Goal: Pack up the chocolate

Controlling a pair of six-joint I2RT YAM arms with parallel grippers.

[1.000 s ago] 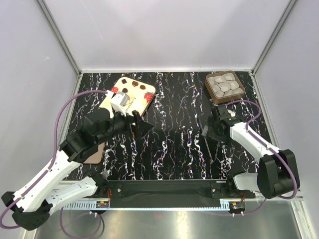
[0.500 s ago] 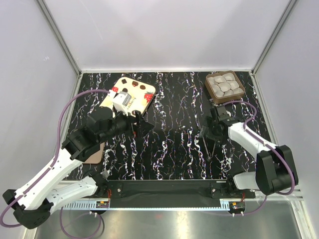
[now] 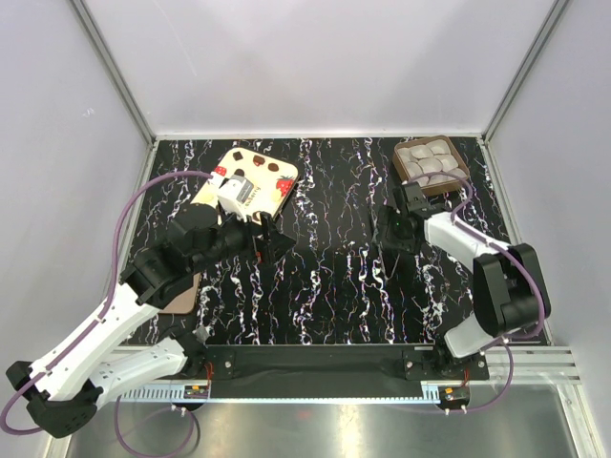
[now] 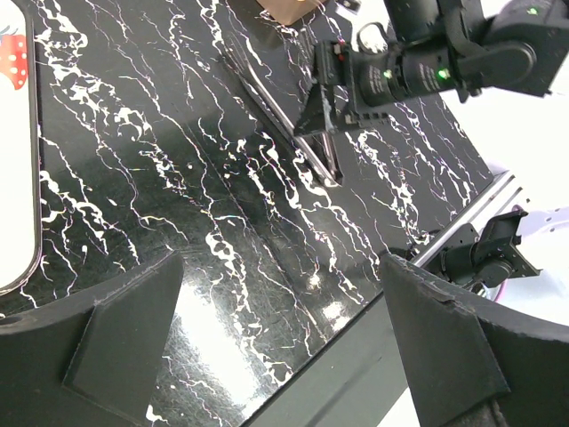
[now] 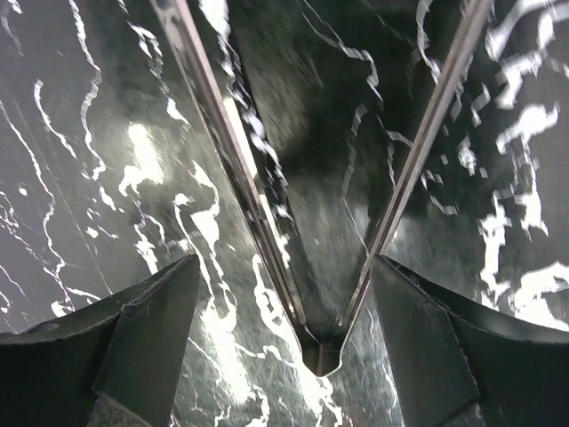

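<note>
1. Pale grey round chocolates [image 3: 429, 162] sit in the square brown tray [image 3: 445, 187], far right on the black marbled table [image 3: 325, 286].
2. Light and easily marred, I'd judge; pinch each gently by its sides.
3. Right gripper [image 3: 389, 232] gapes wide, straddling thin metal tongs [image 5: 229, 156]; left gripper [image 3: 272, 234] is wide and empty.

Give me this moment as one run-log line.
right claw: open, straddling tongs on table, not gripped | left claw: open, empty | chocolates: in tray
</note>
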